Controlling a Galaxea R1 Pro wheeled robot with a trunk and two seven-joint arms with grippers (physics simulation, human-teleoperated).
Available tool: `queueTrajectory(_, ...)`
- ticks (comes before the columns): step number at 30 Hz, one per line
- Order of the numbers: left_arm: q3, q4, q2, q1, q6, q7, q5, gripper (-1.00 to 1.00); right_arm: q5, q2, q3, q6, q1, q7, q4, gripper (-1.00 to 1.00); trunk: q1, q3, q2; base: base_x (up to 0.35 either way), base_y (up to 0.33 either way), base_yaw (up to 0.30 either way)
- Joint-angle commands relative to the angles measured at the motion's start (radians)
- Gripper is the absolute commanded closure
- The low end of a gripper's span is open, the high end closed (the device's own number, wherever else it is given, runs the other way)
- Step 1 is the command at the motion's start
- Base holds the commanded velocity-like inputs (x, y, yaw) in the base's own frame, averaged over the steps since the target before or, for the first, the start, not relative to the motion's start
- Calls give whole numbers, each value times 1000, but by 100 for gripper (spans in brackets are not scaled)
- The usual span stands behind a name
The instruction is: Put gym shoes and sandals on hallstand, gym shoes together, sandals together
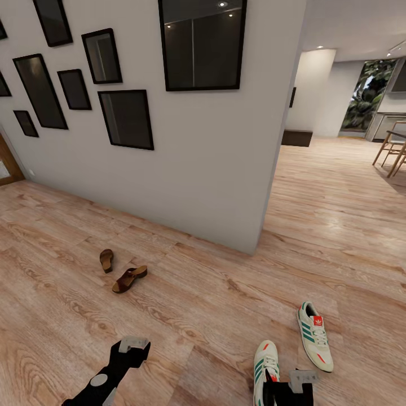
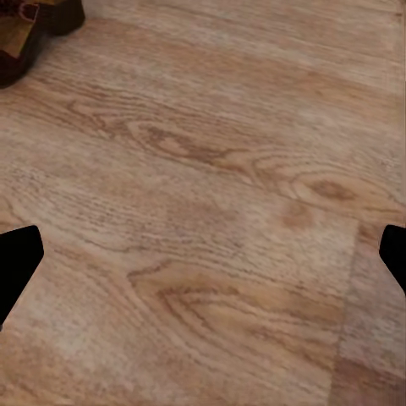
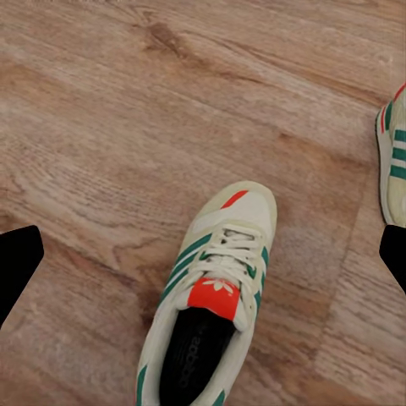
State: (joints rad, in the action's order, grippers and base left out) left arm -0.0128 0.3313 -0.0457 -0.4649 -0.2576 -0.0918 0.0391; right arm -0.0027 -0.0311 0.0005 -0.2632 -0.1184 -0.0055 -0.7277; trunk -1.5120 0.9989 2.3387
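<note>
With all four shoes on the corridor floor [image 1: 186,316], the right gripper [image 1: 293,389] hovered wide open and empty above the nearer gym shoe [image 3: 211,304], apparently needing to descend and grasp it.

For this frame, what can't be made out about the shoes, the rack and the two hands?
- Hallstand: not seen; the head view faces a wall with dark frames.
- Nearer gym shoe: heel covered by the right hand; the right wrist view cuts it off.
- Sandal: cropped at the left wrist view's corner.
- Left hand: fingertips barely enter the left wrist view; nothing between them.
</note>
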Motion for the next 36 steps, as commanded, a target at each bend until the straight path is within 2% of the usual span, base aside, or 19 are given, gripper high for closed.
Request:
queueTrajectory(1,-1,14,0,-1,0,-2,4,-100,-3,0,-1,-2,0,-1,-1,-100,0,1,0,0,0,0)
queueTrajectory(2,-1,22,0,-2,1,-4,5,-100,-6,0,-1,-1,0,-1,-2,-100,0,1,0,0,0,0)
queueTrajectory(4,-1,92,4,-3,20,-29,5,-100,-47,0,-2,17,-1,-14,-6,-100,0,1,0,0,0,0)
queueTrajectory(7,-1,127,8,-3,50,-45,5,-100,-73,0,-2,32,-1,-26,-7,-100,0,1,0,0,0,0)
queueTrajectory(8,-1,138,9,-3,64,-49,5,-100,-81,0,-2,38,-1,-29,-7,-100,0,1,0,0,0,0)
queueTrajectory(9,0,167,13,-3,110,-57,4,-100,-102,0,-2,52,-1,-37,-10,-100,0,1,0,0,0,0)
queueTrajectory(12,0,193,16,-3,151,-62,4,-100,-115,-1,-3,65,-1,-41,-20,-100,0,1,0,0,0,0)
queueTrajectory(20,0,267,29,-4,199,-67,2,-100,-130,-1,-6,115,-1,-74,-103,-100,0,1,0,0,0,0)
queueTrajectory(31,-1,280,41,-5,204,-75,3,-100,-134,-1,-14,162,-2,-97,-144,-100,0,1,0,0,0,0)
queueTrajectory(36,-2,280,46,-28,205,-96,4,-100,-134,1,-13,165,-3,-97,-147,-100,-7,7,14,0,0,0)
